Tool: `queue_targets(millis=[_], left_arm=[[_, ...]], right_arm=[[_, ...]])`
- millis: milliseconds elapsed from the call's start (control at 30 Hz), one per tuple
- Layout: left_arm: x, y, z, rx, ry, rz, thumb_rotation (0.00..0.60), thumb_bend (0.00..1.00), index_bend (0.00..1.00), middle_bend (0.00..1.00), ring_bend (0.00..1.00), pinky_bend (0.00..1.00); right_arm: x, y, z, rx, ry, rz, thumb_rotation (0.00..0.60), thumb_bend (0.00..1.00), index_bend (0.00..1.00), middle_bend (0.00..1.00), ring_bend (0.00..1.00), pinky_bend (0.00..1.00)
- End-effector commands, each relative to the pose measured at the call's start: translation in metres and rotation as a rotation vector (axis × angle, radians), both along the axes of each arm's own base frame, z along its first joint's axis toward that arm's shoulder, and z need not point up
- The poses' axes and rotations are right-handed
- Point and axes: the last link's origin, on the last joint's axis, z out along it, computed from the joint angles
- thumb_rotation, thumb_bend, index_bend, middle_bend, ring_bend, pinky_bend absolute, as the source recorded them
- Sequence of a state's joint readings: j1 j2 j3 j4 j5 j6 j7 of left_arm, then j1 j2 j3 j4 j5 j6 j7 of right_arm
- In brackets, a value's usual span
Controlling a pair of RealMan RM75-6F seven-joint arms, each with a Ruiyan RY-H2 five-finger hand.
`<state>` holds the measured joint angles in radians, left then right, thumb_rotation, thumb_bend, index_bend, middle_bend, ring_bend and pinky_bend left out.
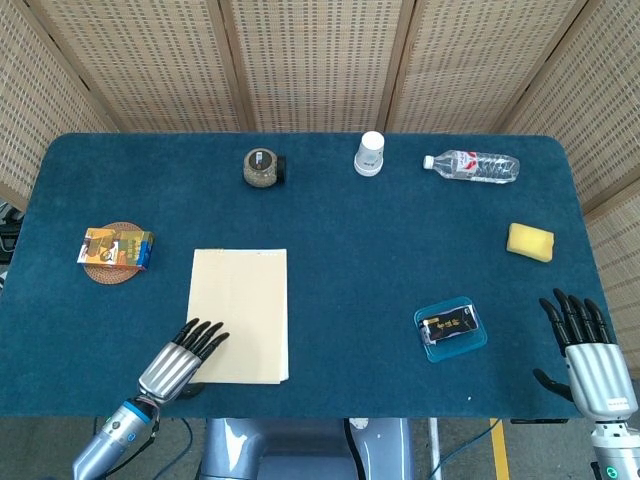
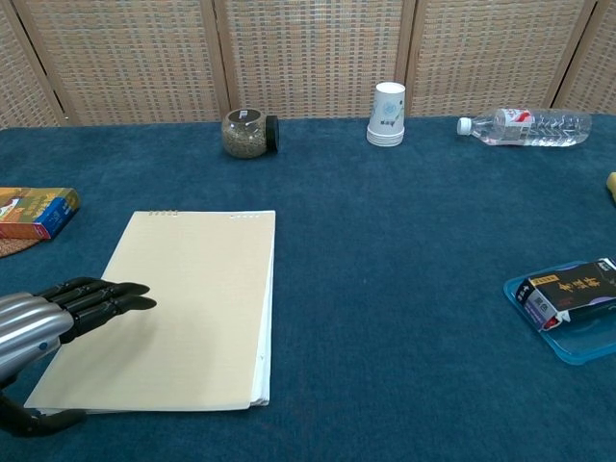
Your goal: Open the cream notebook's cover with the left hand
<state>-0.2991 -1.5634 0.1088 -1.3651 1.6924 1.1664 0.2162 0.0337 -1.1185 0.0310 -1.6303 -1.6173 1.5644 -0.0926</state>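
The cream notebook lies flat and closed on the blue table, its spiral edge to the far side. My left hand lies over its near left corner, fingers stretched out flat on the cover and the thumb below the near edge. Nothing is held in it. My right hand rests open at the table's near right corner, far from the notebook; the chest view does not show it.
A snack box on a coaster sits left of the notebook. At the back stand a jar, a paper cup and a lying water bottle. A yellow sponge and a blue tray holding a dark packet lie at the right.
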Motion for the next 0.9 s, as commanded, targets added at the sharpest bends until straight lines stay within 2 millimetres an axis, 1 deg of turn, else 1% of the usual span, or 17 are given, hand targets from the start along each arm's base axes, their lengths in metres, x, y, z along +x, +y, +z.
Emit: queue_targets(millis=[33, 200, 367, 700, 900], left_arm=[[0.0, 0.002, -0.001, 0.001, 0.001, 0.003, 0.6, 0.33, 0.0, 0.0, 0.0, 0.0], [0.001, 0.004, -0.002, 0.005, -0.003, 0.007, 0.6, 0.41, 0.0, 0.0, 0.0, 0.0], [0.001, 0.006, -0.002, 0.013, -0.006, 0.012, 0.6, 0.45, 0.0, 0.0, 0.0, 0.0], [0.004, 0.019, 0.002, 0.041, -0.037, 0.04, 0.6, 0.45, 0.0, 0.0, 0.0, 0.0], [0.014, 0.036, 0.012, 0.08, -0.091, 0.055, 0.6, 0.45, 0.0, 0.0, 0.0, 0.0]], right_arm=[[0.0, 0.0, 0.0, 0.0, -0.001, -0.001, 0.6, 0.0, 0.01, 0.0, 0.0, 0.0], [0.0, 0.0, 0.001, 0.0, -0.004, -0.001, 0.6, 0.0, 0.01, 0.0, 0.0, 0.0], [0.0, 0.0, 0.001, 0.001, -0.007, -0.003, 0.6, 0.0, 0.01, 0.0, 0.0, 0.0], [0.0, -0.001, 0.001, 0.004, -0.008, -0.004, 0.6, 0.0, 0.01, 0.0, 0.0, 0.0], [-0.001, -0.001, 0.001, 0.004, -0.008, -0.008, 0.6, 0.0, 0.01, 0.0, 0.0, 0.0]])
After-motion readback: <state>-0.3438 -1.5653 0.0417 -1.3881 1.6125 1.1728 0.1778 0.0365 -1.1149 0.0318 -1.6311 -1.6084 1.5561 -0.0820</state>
